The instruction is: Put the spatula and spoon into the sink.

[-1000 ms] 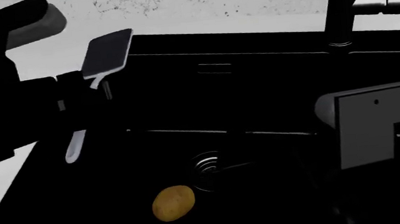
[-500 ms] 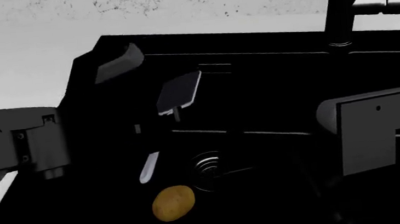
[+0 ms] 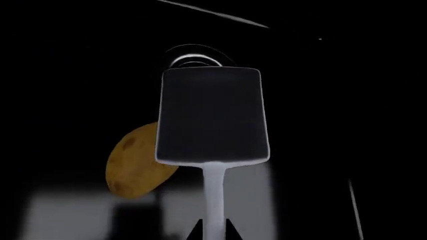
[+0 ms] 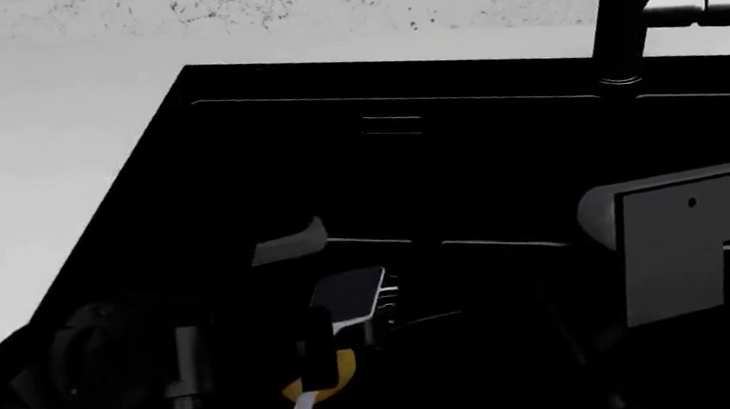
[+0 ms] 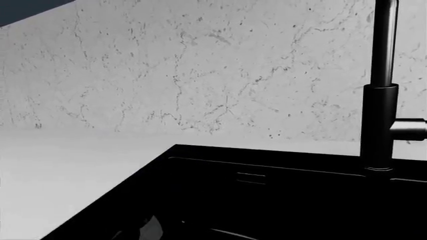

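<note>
My left gripper (image 3: 213,232) is shut on the pale handle of the spatula (image 3: 212,115). Its flat grey blade hangs over the round ridged drain (image 3: 193,57) of the black sink (image 3: 67,75). In the head view the left gripper (image 4: 318,345) sits low inside the near-left basin of the sink (image 4: 468,154), and the spatula's (image 4: 347,297) blade points toward the drain. The spoon is out of view. The right arm's grey housing (image 4: 689,234) hangs over the right basin; its fingers are lost against the dark sink.
A yellow-brown potato (image 3: 133,162) lies on the basin floor beside the drain, just under the spatula, and the arm partly covers the potato (image 4: 338,368) in the head view. A tall dark faucet (image 4: 621,9) stands at the back. Pale counter (image 4: 28,177) borders the sink's left side.
My left arm has swung right and down from the sink's left edge into the basin, carrying the spatula from high over the rim to low above the drain and potato. The right arm stayed put.
</note>
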### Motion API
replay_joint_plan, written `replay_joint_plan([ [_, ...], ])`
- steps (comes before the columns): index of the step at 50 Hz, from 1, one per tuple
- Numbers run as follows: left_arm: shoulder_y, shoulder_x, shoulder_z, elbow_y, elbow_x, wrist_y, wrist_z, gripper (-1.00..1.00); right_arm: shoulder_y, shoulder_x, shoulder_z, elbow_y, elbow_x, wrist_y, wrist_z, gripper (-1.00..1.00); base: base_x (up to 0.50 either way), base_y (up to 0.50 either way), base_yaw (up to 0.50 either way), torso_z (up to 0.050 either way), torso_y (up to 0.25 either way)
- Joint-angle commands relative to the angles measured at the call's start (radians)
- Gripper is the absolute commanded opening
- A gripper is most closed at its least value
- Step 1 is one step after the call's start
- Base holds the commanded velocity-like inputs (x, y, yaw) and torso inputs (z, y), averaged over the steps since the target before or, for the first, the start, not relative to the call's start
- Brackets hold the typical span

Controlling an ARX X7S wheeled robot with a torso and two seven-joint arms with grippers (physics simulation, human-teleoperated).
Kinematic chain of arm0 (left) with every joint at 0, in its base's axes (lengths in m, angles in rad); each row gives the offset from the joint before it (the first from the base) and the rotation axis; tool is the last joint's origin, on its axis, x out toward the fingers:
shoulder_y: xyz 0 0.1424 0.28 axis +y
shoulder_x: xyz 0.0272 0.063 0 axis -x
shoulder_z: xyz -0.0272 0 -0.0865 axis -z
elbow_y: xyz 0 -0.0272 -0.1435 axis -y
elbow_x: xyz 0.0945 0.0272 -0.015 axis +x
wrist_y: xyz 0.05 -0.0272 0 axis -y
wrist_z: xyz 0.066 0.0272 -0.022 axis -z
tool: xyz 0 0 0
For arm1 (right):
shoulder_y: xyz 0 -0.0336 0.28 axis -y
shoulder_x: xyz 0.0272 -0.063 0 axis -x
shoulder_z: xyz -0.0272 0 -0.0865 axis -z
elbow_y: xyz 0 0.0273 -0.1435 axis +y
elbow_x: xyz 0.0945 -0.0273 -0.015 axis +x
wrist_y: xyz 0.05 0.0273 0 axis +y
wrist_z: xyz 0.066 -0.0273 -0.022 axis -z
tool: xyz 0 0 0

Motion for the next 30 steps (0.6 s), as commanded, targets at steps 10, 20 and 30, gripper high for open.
replay_joint_plan([
  [10, -0.026, 0.025, 0.247, -0.035, -0.148, 0.135, 0.032, 1.00, -0.006, -0.008, 0.019, -0.002, 0.002, -0.008, -0.010, 1.00, 0.00, 0.00, 0.00, -0.001, 0.000],
  [20, -0.197, -0.270, 0.178, 0.517, -0.055, 0.363, -0.297, 1.00, -0.007, -0.001, 0.021, 0.000, 0.009, -0.015, -0.010, 1.00, 0.00, 0.00, 0.00, 0.000, 0.000],
  [30, -0.331, -0.577, 0.139, 1.084, 0.051, 0.422, -0.628, 1.00, -0.015, 0.007, 0.030, -0.004, 0.021, -0.020, -0.007, 1.00, 0.00, 0.00, 0.00, 0.000, 0.000],
])
